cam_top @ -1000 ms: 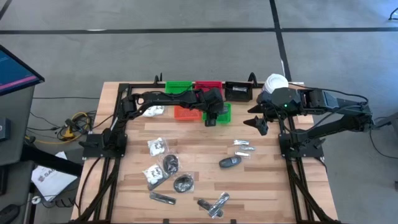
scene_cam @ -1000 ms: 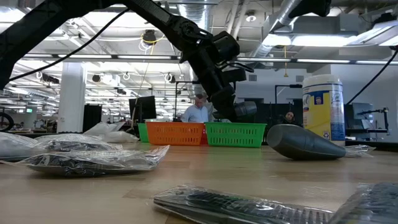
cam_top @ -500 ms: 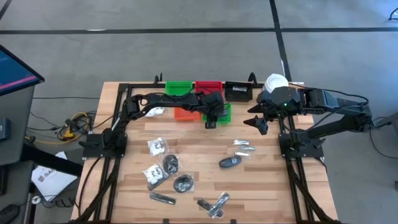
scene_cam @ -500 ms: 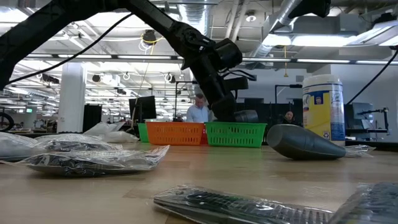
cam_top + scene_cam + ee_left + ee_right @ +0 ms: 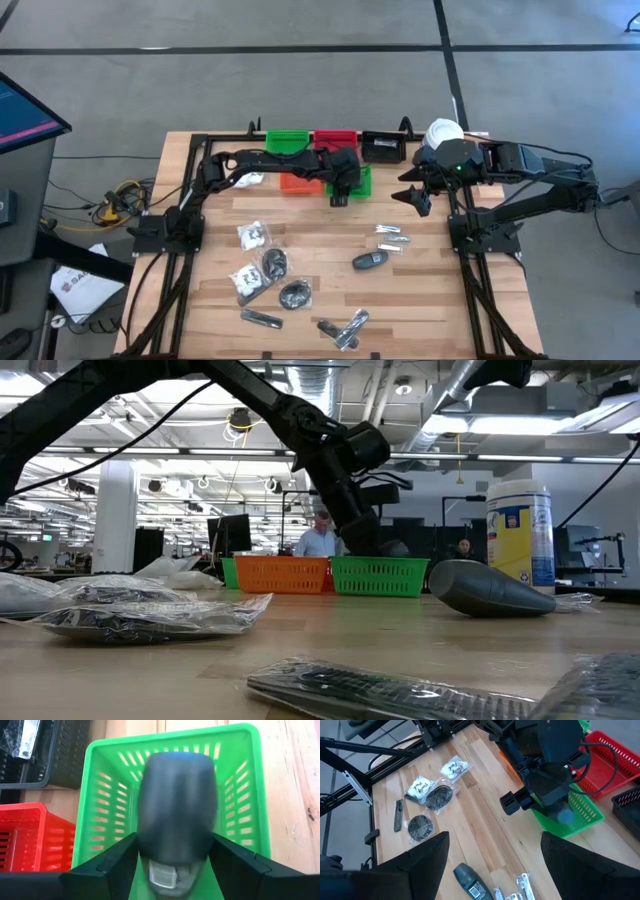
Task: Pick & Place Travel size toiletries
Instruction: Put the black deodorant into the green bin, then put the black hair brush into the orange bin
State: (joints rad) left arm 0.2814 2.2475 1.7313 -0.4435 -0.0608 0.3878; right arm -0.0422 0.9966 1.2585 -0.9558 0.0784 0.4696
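Step in hand looks like the drop: left gripper hangs over the near green tray w/ a dark grey oval blurred between fingers standing apart, prob. mid-release. Next: lift clear, go for another item. Right gripper waits wide open by the white canister. 2nd oval lies mid-table; packets nearer the front.
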